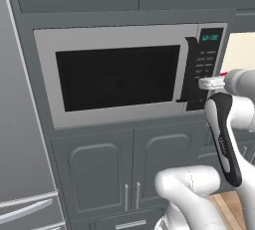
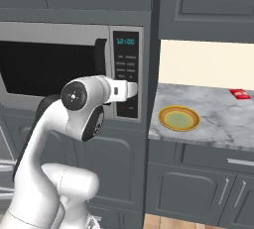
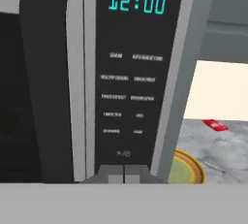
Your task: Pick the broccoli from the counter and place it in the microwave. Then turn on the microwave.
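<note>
The jaws are pressed fully together with nothing between them, so the white-and-grey two-finger gripper [image 3: 124,173] works as one blunt fingertip — a sensible shape for pushing a button, not for picking anything up. In the hand view its tips sit at the bottom centre of the frame, just under the lowest markings of the tall black button panel [image 3: 127,97], whose teal display [image 3: 136,2] at the upper centre reads 12:00. In the left base view the gripper [image 1: 203,83] meets the panel at centre right; in the right base view it [image 2: 133,90] comes in level from the left onto the panel's lower half. Whether the tips actually touch the panel I cannot tell. Just left of the panel stands the black curved door handle [image 3: 44,82], and the door of the large silver-framed built-in microwave [image 1: 119,77] is shut, its black window too dark to show the small green broccoli. I judge the broccoli is already inside and that starting the oven is the step in hand. At centre right of the right base view, a round yellow-orange dish [image 2: 179,118] and a small red object [image 2: 240,94] lie on the grey marbled stone counter [image 2: 218,119].
</note>
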